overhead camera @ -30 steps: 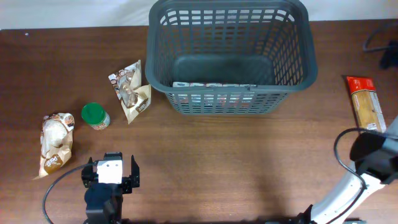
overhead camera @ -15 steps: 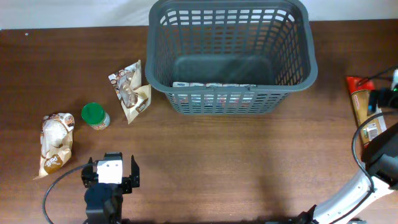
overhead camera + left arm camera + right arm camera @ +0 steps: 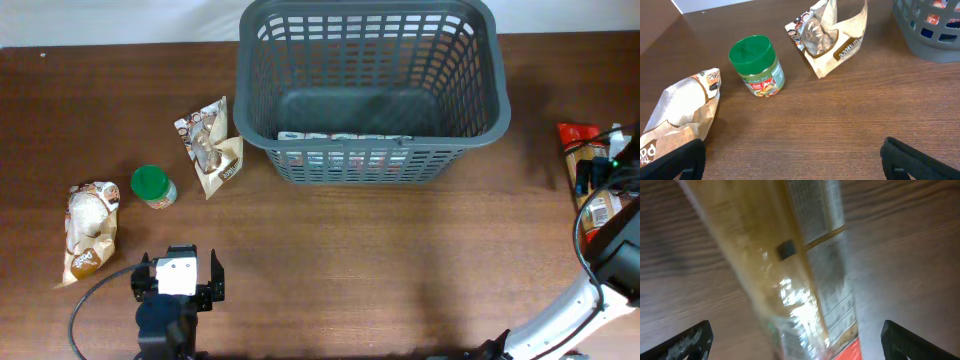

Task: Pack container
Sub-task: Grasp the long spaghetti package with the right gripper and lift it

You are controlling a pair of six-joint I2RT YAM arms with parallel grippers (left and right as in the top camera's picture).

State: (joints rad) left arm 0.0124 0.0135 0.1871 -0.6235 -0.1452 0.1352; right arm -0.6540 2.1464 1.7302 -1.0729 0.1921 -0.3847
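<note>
At the far middle of the table (image 3: 400,260) stands the basket (image 3: 496,95), upright with its mouth open. A flat pack (image 3: 345,137) lies on its floor against the near wall.

Off to the right, well apart from the basket, a long packet (image 3: 573,137) with a red far end lies near the table's right edge. The right gripper (image 3: 604,165) hangs over it with its jaws spread wide. In the right wrist view the packet (image 3: 805,280) fills the frame between the two fingers (image 3: 685,340), very close below. Nothing is clamped, and I cannot tell whether the fingers touch it.

Left of the basket, a snack bag (image 3: 210,148) lies just beside its near left corner. A green-lidded jar (image 3: 153,186) stands upright near that bag, and a second bag (image 3: 88,228) lies further left.

The left gripper (image 3: 179,272) sits at the near edge, close to the jar and the second bag, its jaws wide and holding nothing.
</note>
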